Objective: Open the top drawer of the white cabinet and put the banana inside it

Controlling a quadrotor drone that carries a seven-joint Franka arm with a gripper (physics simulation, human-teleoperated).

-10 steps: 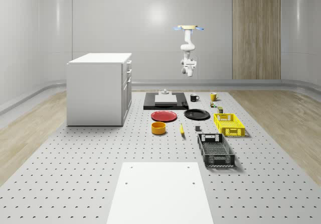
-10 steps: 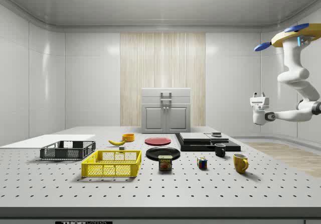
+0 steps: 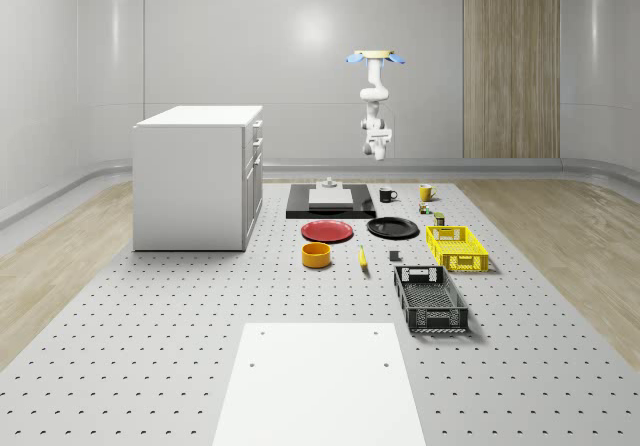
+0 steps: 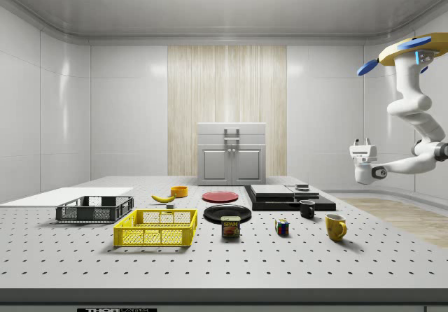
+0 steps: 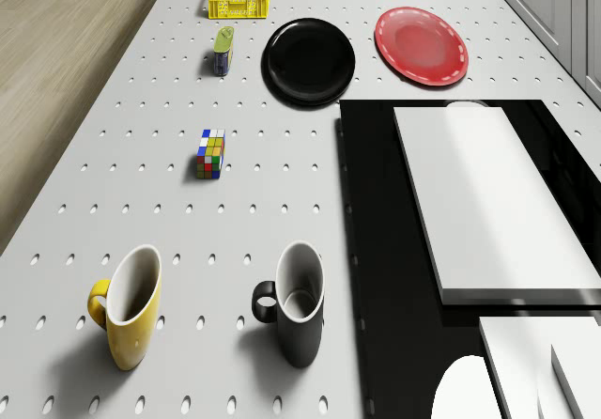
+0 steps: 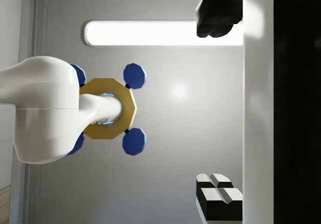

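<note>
In the whole-scene view, the white cabinet [image 3: 190, 181] stands on the left side of the perforated table [image 3: 150, 346], its front facing right. Its top drawer [image 3: 257, 126] is shut, just under the cabinet's top edge. Moving right, the banana [image 3: 362, 257] lies flat on the table near the middle, just right of an orange bowl [image 3: 317, 255] and well apart from the cabinet. Further right and far back, my drone [image 3: 376, 57] hovers high over the table's far end, above a black mug [image 5: 299, 302] and a yellow mug [image 5: 131, 304]. My arm hangs beneath it with my pincer [image 3: 377, 147] in mid-air, touching nothing. In the wrist view my fingers [image 6: 218, 18] stand wide apart and empty. The step in hand, as I judge it, is reaching the drawer. To do it well I should come up and leftward to handle height, square my pincer to the drawer front, close firmly on the handle, then pull straight out to the right.
</note>
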